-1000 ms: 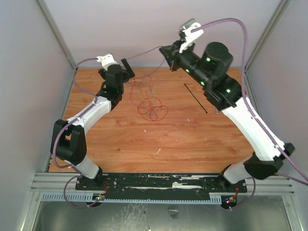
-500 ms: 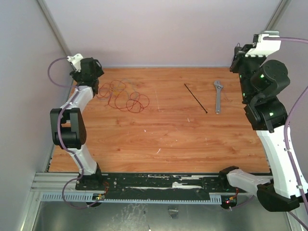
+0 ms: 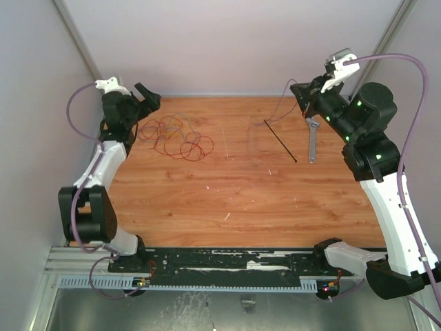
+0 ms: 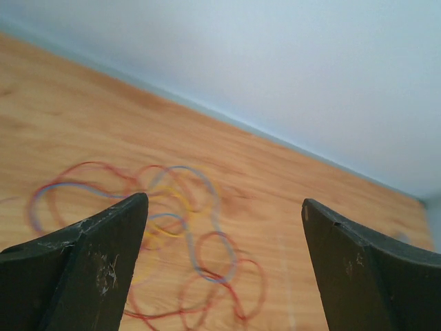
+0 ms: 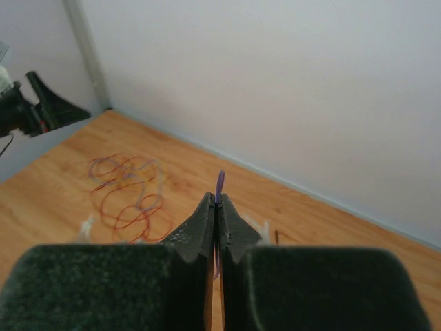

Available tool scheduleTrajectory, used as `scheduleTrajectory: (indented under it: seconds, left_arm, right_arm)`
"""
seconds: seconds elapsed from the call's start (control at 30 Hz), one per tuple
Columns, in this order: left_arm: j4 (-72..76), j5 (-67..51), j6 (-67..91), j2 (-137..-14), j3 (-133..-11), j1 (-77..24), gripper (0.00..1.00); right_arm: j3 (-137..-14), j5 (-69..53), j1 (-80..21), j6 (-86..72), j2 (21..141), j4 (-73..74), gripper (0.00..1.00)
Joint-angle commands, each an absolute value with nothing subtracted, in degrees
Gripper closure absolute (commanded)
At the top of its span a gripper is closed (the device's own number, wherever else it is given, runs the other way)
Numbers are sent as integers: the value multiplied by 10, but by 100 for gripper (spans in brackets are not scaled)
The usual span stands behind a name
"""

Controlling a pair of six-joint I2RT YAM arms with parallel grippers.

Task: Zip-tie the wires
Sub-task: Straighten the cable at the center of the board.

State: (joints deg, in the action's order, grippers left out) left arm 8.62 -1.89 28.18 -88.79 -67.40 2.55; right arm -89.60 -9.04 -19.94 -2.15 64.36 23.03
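The wires (image 3: 176, 138) lie in a loose red and purplish tangle on the back left of the wooden table. My left gripper (image 3: 143, 100) hangs open just behind them; in the left wrist view the wires (image 4: 196, 238) show between its spread fingers (image 4: 110, 262), untouched. The zip tie (image 3: 280, 140) lies flat, right of centre. My right gripper (image 3: 296, 91) hovers above the table's back right, shut on one thin purple wire strand (image 5: 220, 183) that pokes out past its tips. That strand (image 3: 275, 114) trails down toward the table. The tangle (image 5: 127, 196) shows far off in the right wrist view.
A silver adjustable wrench (image 3: 313, 138) lies just right of the zip tie, under the right arm. Pale walls close in the back and sides (image 3: 220, 48). Thick lilac cables (image 3: 406, 89) loop from both wrists. A black rail (image 3: 227, 262) runs along the near edge.
The left arm has drawn back to the far left corner and the tangle now lies further left. The right arm swung off the centre to the back right, uncovering the wrench.
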Motion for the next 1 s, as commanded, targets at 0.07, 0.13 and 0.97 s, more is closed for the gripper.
scheduleTrajectory:
  seconds: [0.07,0.13,0.97]
  left_arm:
    - [261,-263,324,-738,-587,5,2]
    - [274,-296,325,-706,-582,-19,2]
    - [320,-176,200,-699,-551,-355,2]
  right_arm:
    - [-886,-224,-197,-33,645,256,100]
    - [-878,-261,-196,-36,649,256,100]
    - [-780,-382,-292,-148,678,154,100]
